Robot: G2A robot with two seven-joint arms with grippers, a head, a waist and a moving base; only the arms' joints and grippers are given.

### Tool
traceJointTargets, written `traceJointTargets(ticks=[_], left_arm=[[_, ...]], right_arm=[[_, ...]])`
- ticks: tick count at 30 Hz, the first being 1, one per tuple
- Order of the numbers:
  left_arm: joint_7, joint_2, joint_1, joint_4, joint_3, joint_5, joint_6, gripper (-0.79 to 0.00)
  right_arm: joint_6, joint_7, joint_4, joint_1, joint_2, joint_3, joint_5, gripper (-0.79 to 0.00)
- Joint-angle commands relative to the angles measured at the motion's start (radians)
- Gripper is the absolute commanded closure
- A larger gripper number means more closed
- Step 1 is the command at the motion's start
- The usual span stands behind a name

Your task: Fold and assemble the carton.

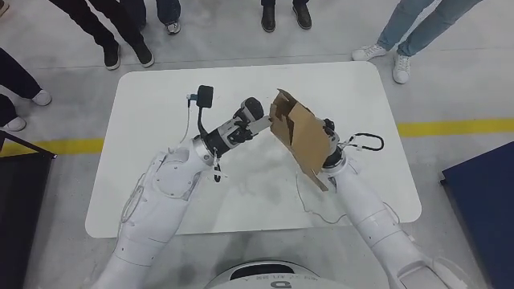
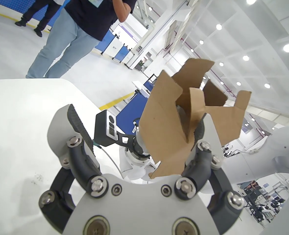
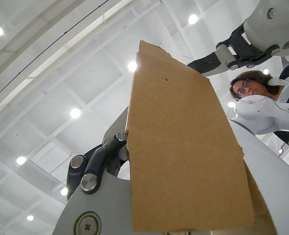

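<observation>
Count: one carton [image 1: 299, 132], two grippers, one table [image 1: 161, 128].
Right gripper [image 1: 328, 151]: nearest the robot, raised above the table's right half. It looks closed on the carton's lower panel. The cardboard rises straight out from between its fingers in the right wrist view, though the panel hides the contact itself.
Left gripper [image 1: 259, 117]: a little farther out, near the table's middle, level with the carton and spread wide [image 2: 134, 121]. It grips nothing. A pad [image 2: 200, 129] lies against a folded flap of the carton, and the second pad [image 2: 77, 123] stands well apart from the carton, in free air.
Carton, where: brown cardboard [image 2: 164, 123], held off the table and tilted between the two grippers (touching both). One broad flat panel [image 3: 183, 147] faces the right wrist camera.
Carton, shape: only part-formed. At the end turned to the left gripper several flaps splay outward at different angles.
Carton, inside: past the splayed flaps there is a darker brown inner wall. What lies deeper is too shaded to make out.
Table: white with rounded corners [image 2: 17, 103], lying under both arms.
Beyond: a yellow floor line [image 1: 450, 127] runs behind the table's far right side.
</observation>
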Motion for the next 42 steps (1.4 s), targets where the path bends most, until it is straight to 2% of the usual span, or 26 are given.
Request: traceJointTargets(ticks=[1,6,15,22,42], left_arm=[[0.014,0.003,0.012,-0.018,-0.015,0.000,-0.010,-0.785],[0.005,0.010,0.026,-0.055,-0.033,-0.003,0.003,-0.785],[-0.015,0.011,-0.039,-0.077,-0.008,0.040,0.083,-0.785],[-0.039,0.014,-0.063,-0.088,0.012,0.104,0.142,-0.785],[-0.080,0.025,-0.098,-0.049,0.030,0.141,0.193,-0.785]], right_arm=[[-0.004,0.001,0.006,0.001,-0.001,0.009,0.005,0.000],[-0.013,0.010,0.021,0.004,0.001,0.037,-0.005,0.000],[-0.022,0.022,0.034,-0.002,-0.002,0.042,-0.034,0.000],[-0.024,0.022,0.033,-0.004,-0.006,0.050,-0.038,0.000],[0.008,0.008,0.006,0.003,-0.016,0.054,-0.057,0.000]])
